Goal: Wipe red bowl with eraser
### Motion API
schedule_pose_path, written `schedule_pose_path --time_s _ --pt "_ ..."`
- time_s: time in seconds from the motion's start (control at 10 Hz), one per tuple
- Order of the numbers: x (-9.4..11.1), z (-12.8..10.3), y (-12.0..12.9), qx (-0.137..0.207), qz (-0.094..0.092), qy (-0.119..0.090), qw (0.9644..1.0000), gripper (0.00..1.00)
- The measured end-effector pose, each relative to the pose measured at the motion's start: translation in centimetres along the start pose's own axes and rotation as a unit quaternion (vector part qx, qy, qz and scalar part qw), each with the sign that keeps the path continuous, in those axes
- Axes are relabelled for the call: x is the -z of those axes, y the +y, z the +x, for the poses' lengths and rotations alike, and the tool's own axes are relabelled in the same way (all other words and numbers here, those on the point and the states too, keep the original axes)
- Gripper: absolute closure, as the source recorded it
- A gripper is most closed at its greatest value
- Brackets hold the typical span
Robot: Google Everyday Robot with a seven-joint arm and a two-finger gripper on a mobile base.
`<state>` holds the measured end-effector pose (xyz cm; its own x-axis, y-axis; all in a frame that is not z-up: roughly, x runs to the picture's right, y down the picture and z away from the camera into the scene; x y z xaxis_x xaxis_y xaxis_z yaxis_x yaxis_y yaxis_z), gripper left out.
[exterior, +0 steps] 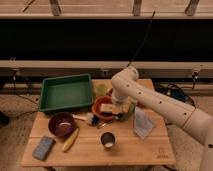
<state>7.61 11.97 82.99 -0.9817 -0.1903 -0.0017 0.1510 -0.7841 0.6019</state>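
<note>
1. The eraser [106, 107] is a small rectangular block with a light tan top, over the red bowl [105, 108]; its long axis runs roughly from the table's left edge toward its right edge, slightly tilted.
2. The gripper [117, 106] hangs down from the white arm [150, 97] at the eraser's right end, just above the bowl's right side, and seems to be touching the block. I cannot tell whether it is clamped on the eraser or spread apart.
3. The red bowl is round, shallow and bright orange-red, with a smooth glossy look. It sits near the middle of the wooden table [140, 150], a little toward the far edge.
4. A green rectangular tray [66, 92] with raised walls occupies the far-left part of the table, just beside the bowl's left.
5. A darker maroon bowl [62, 124] stands to the left, nearer the front edge, with something pale inside.
6. A yellow banana [71, 140] lies just beside it, pointing diagonally toward the front-left corner.
7. A flat blue-grey pad [43, 147] rests at the front-left corner.
8. A dark metal cup [108, 140] stands near the middle of the front edge.
9. A pale, translucent bag-like object [142, 123] stands toward the right edge.
</note>
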Motion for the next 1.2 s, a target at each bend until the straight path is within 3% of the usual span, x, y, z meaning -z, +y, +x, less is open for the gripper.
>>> schedule_pose_path --time_s 0.3,0.5,0.9,1.2 --pt "-0.1 -3.9 2.1 -0.038 -0.004 -0.017 0.9991 1.00" --pt "0.4 -4.3 4.6 -0.059 -0.015 -0.020 0.9979 1.00" --pt "2.3 -1.7 7.2 -0.072 -0.032 -0.016 0.9967 1.00" --pt "2.3 1.9 5.1 -0.049 -0.029 -0.007 0.9984 1.00"
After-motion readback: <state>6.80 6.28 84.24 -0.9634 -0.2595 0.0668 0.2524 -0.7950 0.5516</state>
